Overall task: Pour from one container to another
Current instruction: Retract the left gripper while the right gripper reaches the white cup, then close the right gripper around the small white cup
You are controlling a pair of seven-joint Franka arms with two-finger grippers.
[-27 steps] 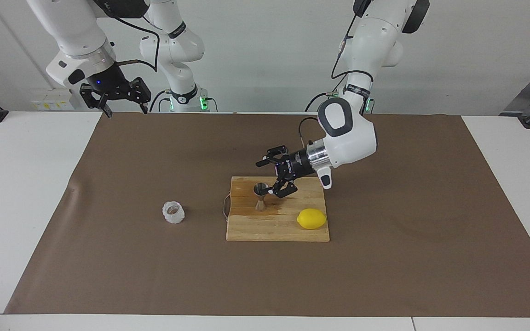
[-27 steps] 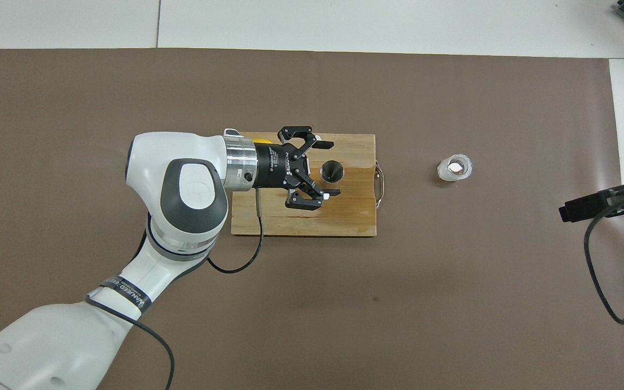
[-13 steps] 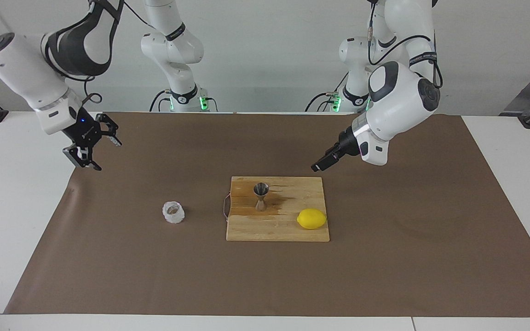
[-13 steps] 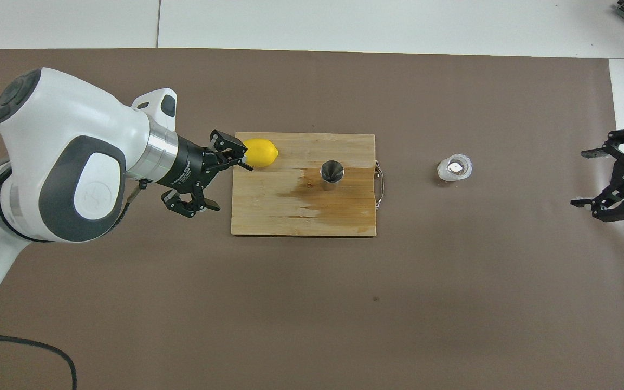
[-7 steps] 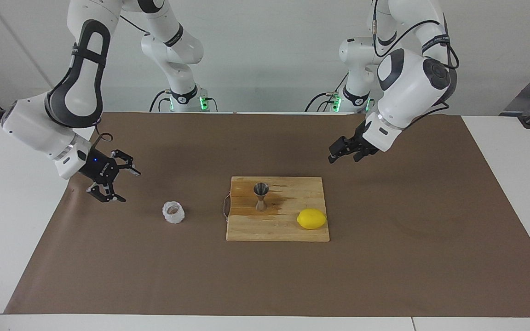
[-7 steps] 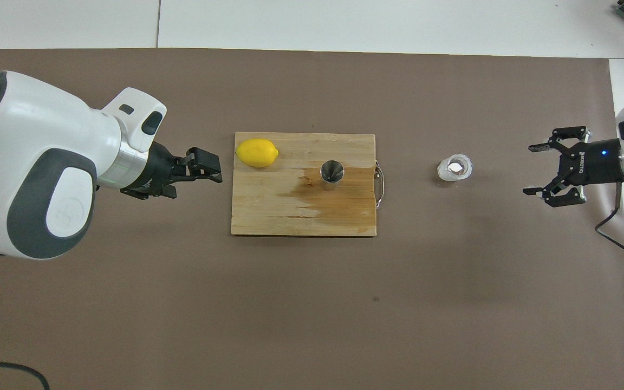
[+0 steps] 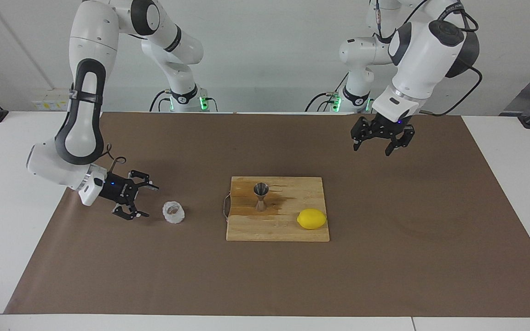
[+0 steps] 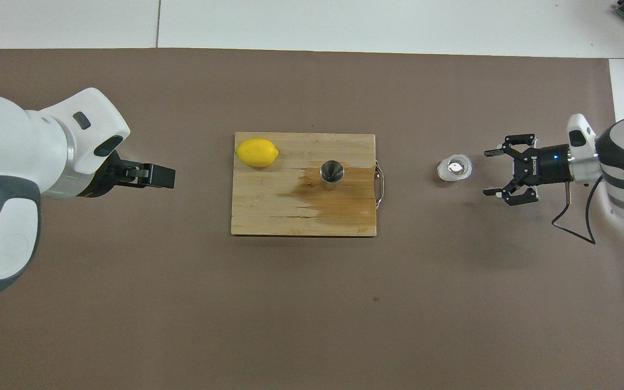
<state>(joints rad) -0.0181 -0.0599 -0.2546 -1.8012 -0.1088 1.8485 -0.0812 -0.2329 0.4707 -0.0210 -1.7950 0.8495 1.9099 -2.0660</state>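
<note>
The small translucent knobbly cup point(image 7: 173, 212) point(image 8: 454, 168) stands upright on the brown mat, toward the right arm's end of the table. My right gripper point(image 7: 149, 201) point(image 8: 486, 173) hovers low beside it, slanting down and open, its fingertips short of the cup and not touching it. The steel jigger point(image 7: 260, 196) point(image 8: 332, 173) stands upright on the wooden cutting board point(image 7: 279, 230) point(image 8: 268, 211). My left gripper point(image 7: 372, 149) point(image 8: 168, 176) hangs open and empty, high over the mat, off the board's edge toward the left arm's end.
A yellow lemon point(image 7: 311, 219) point(image 8: 257, 153) lies on the board's corner, farther from the robots than the jigger. A dark wet stain spreads on the board around the jigger. The brown mat point(image 7: 265, 276) covers most of the white table.
The right gripper has swung down and in, from above the mat's edge to just beside the cup. The left gripper has drawn away from the jigger and board, then risen.
</note>
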